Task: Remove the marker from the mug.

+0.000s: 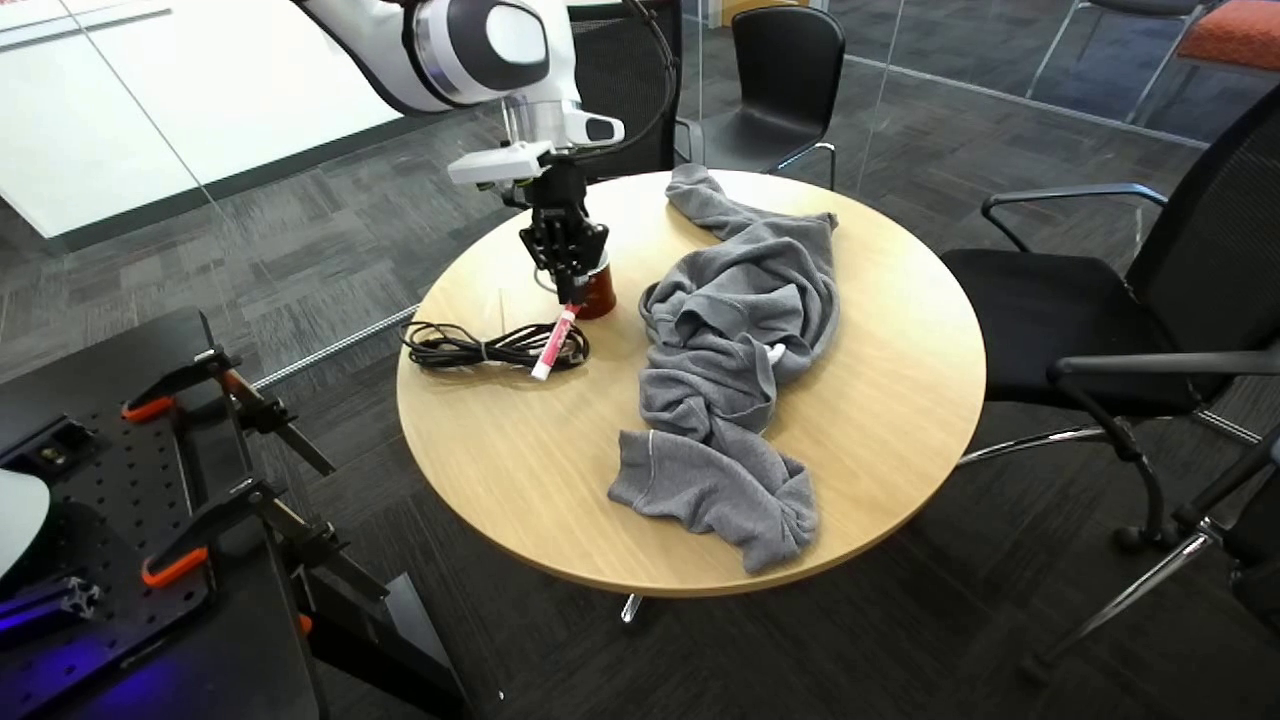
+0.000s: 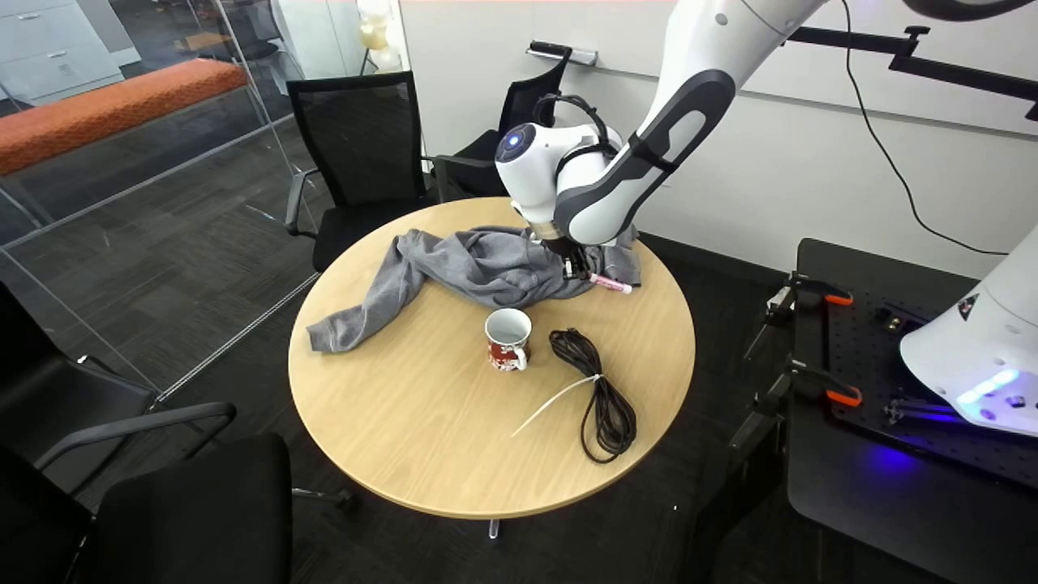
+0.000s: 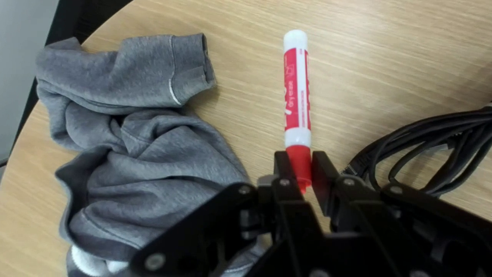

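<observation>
While the mug [image 2: 504, 347] stands upright on the table [image 2: 405, 422], we have our marker [image 3: 296, 92] out of it and well apart, and look at that claw [image 3: 301, 165], clamped right across the red cap! The white end juts away from the grip, tilted lower than the cap, as we read it from both exterior views. In an exterior view we can peer into the mug's mouth, and no marker shows above the rim.

So the pulling-out is done, we judge, and the step in hand is the carry to a resting place. We take the marker to be up off the table, near the edge of the grey sweatshirt [image 2: 478, 264], with the black cable [image 2: 606, 396] coiled close by the mug.

What do we need next? A slow lowering, we'd say, down to the stretch of table that the wrist view shows between sweatshirt and cable. That slant means the white end should touch first, so we'd want the claw to ease down, tipping until the barrel lies level, and only then let go. Release too high and that round barrel could well bounce and roll, and we'd be chasing it across the table!
</observation>
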Controlling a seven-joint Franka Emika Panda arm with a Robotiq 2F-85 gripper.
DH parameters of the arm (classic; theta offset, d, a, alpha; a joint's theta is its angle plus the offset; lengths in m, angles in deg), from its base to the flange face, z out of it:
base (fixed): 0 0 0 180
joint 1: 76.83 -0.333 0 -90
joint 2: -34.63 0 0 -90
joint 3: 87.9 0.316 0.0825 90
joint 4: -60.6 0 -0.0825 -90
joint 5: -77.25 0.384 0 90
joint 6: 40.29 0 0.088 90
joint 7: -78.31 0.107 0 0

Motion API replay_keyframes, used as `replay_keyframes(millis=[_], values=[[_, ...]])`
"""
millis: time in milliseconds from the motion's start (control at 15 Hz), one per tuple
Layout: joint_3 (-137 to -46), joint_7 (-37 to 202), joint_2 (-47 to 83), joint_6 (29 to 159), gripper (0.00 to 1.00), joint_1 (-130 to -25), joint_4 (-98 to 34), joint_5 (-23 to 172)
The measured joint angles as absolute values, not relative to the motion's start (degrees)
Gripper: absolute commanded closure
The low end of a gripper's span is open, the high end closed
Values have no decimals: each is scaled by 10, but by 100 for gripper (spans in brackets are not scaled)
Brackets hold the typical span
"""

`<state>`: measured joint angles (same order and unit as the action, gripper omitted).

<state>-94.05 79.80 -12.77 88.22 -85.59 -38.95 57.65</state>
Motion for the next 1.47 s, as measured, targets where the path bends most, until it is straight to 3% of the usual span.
replay_keyframes(millis=[1467], values=[[-906,714,-329,763,95,-823,-163,591]])
